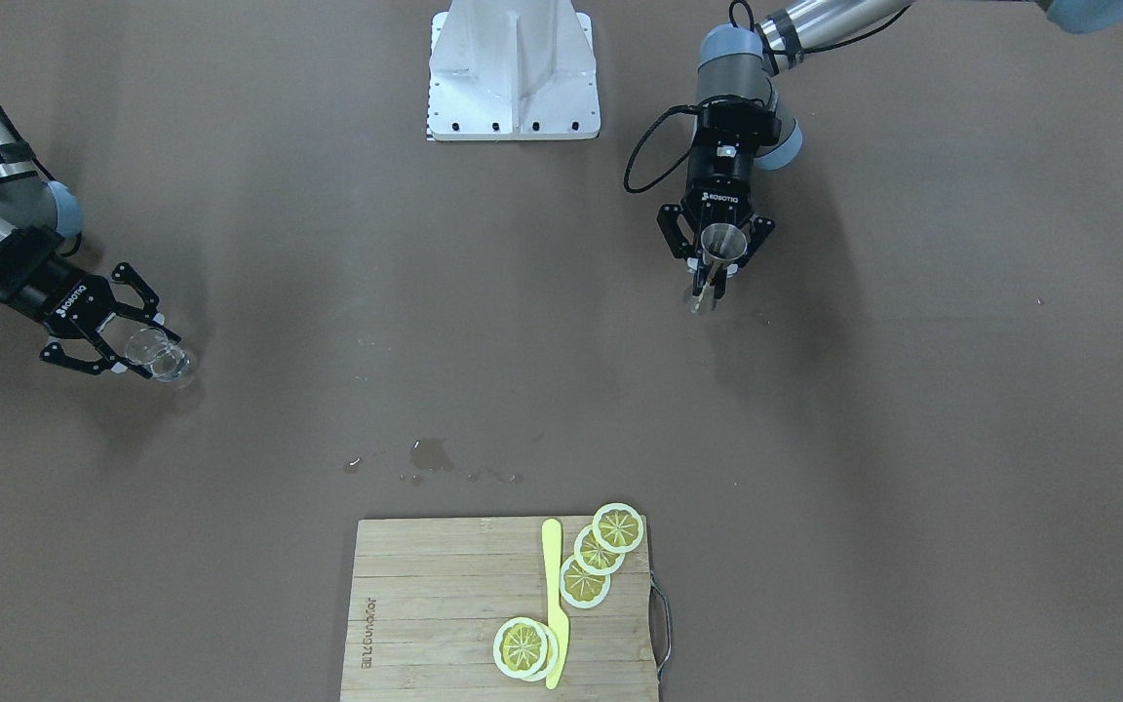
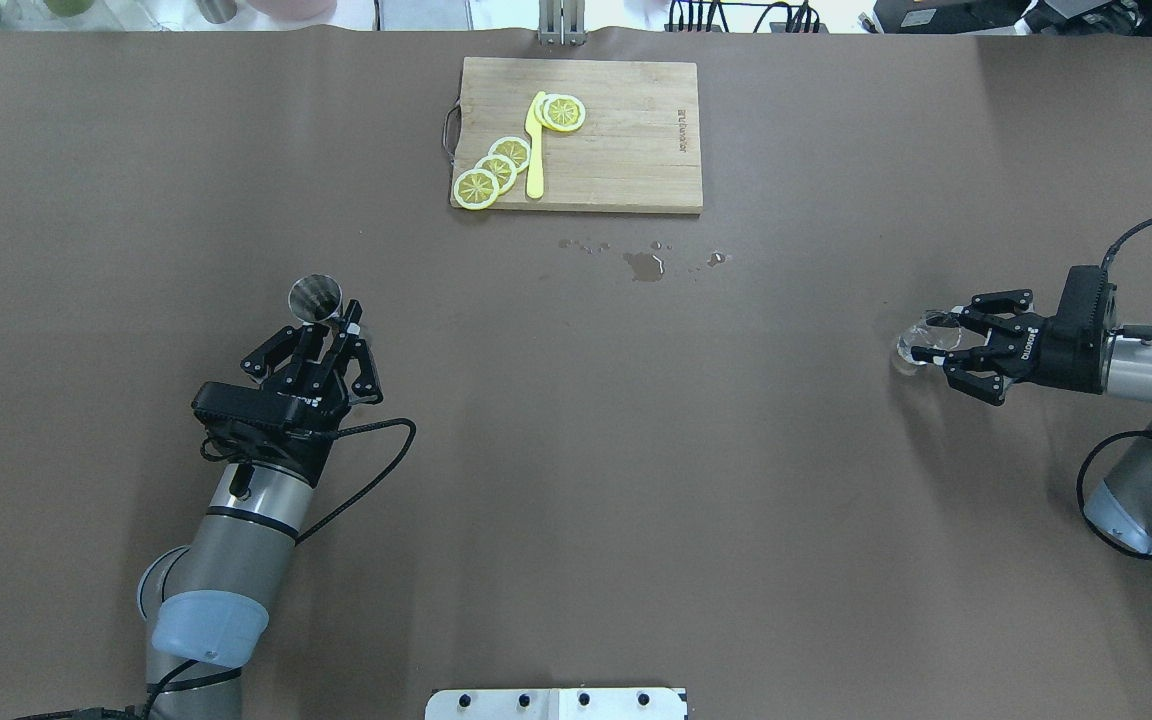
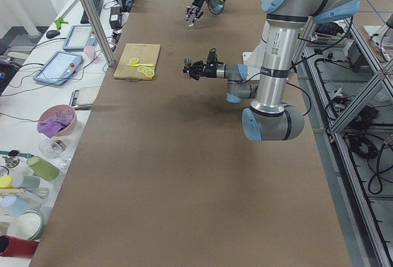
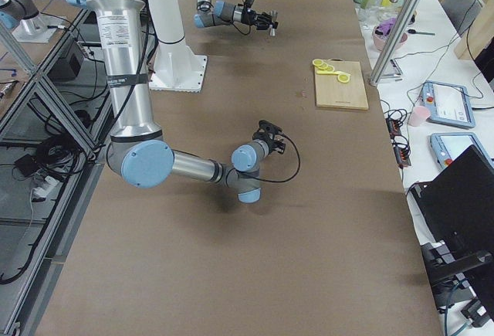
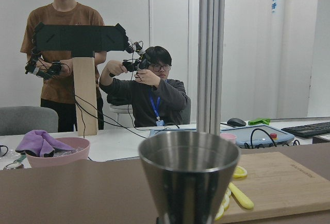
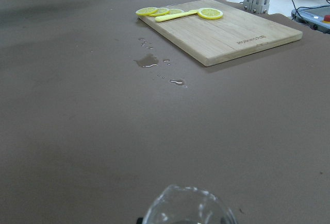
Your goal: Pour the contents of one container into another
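Note:
The steel jigger (image 1: 721,244) stands upright in front of the left arm, and my left gripper (image 1: 715,273) is shut on its narrow waist. From overhead its open top (image 2: 316,297) shows just beyond the left gripper (image 2: 331,318). Its upper cone (image 5: 188,175) shows at the bottom middle of the left wrist view. The clear glass tumbler (image 1: 160,357) sits low at the table on the other side, with my right gripper (image 1: 147,353) shut around it. In the overhead view the tumbler (image 2: 916,341) lies at the tips of the right gripper (image 2: 936,338). Only its rim (image 6: 188,206) shows in the right wrist view.
A wooden cutting board (image 2: 626,140) with lemon slices (image 2: 496,170) and a yellow knife (image 2: 535,145) lies at the table's far middle edge. Small puddles (image 2: 645,264) sit just before it. The robot's white base (image 1: 513,73) is at the near middle. Two people (image 5: 149,90) are beyond the table.

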`<state>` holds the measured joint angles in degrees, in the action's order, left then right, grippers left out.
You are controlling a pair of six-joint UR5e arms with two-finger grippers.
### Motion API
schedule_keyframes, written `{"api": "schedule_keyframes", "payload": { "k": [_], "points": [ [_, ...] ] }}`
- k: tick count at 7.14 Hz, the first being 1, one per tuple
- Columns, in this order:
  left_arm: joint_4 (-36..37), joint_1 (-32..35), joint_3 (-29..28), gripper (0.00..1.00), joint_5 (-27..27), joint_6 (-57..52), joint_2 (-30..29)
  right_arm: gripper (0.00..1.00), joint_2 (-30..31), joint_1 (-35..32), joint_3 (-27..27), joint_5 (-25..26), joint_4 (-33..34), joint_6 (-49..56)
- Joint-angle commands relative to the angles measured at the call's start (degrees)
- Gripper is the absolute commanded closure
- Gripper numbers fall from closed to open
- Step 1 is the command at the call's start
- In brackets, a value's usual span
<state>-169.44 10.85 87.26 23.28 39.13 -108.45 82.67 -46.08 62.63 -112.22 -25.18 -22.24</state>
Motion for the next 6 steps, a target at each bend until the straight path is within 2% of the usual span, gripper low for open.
{"api": "schedule_keyframes", "payload": {
  "k": [1, 2, 3, 4, 6],
  "points": [
    [-0.18, -0.3, 0.45, 1.0, -0.61, -0.19, -0.01, 1.0, 0.12, 0.29, 0.04, 0.07, 0.04, 0.09],
    [-0.27, -0.3, 0.89, 1.0, -0.6, -0.46, 0.08, 1.0, 0.12, 0.29, 0.04, 0.07, 0.13, 0.09],
    [-0.27, -0.3, 1.5, 1.0, -0.6, -0.72, 0.16, 0.84, 0.21, 0.29, 0.04, -0.1, 0.21, 0.09],
    [-0.27, -0.3, 1.77, 1.0, -0.43, -0.81, 0.34, 0.02, 0.21, 0.29, 0.04, -0.54, 0.21, 0.18],
    [-0.01, -0.3, 1.42, 1.0, -0.43, -0.81, 0.34, 0.0, 0.39, 0.29, 0.13, -0.8, 0.21, 0.0]
  ]
}}
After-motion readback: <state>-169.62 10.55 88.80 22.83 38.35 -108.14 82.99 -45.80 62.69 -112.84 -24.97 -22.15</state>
